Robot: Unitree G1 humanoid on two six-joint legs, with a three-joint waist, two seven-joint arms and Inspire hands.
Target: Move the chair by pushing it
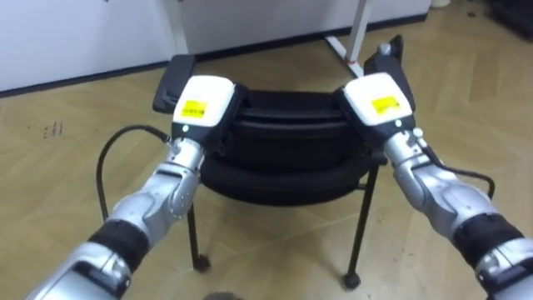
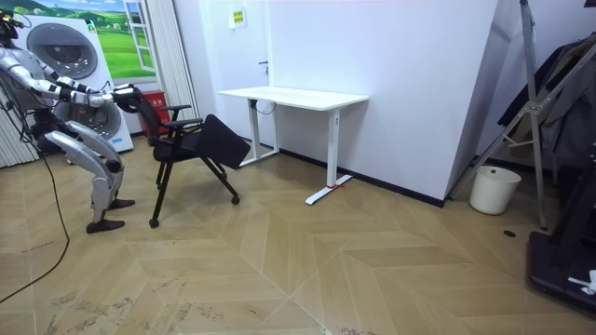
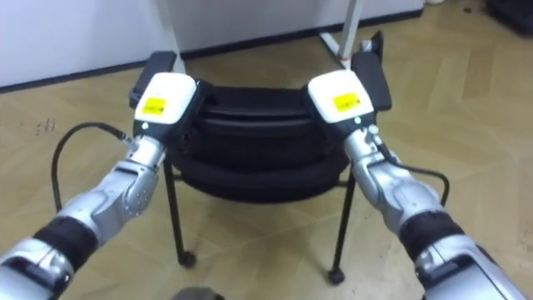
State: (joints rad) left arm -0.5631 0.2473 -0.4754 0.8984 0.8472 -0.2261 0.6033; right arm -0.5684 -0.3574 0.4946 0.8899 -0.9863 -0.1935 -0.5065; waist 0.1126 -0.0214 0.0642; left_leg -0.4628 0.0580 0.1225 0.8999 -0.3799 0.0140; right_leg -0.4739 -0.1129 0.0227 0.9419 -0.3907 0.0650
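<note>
The left hand (image 1: 202,100) rests on the left top corner of the black padded chair (image 1: 287,142), a seat on thin dark legs with small castors, and the right hand (image 1: 379,98) rests on its right top corner; the fingers of both hands reach over the far side of the backrest, so I cannot tell whether they are spread or curled round it. The robot stands directly behind the chair, both arms stretched forward to it. The chair stands on the pale herringbone wooden floor (image 2: 307,270), its armrests pointing away from the robot. Beyond the chair, past its front, stands a white rectangular desk (image 2: 293,96) on white metal legs against the white wall, and well apart from the chair, farther along that wall, sits a white round bucket (image 2: 494,189)
</note>
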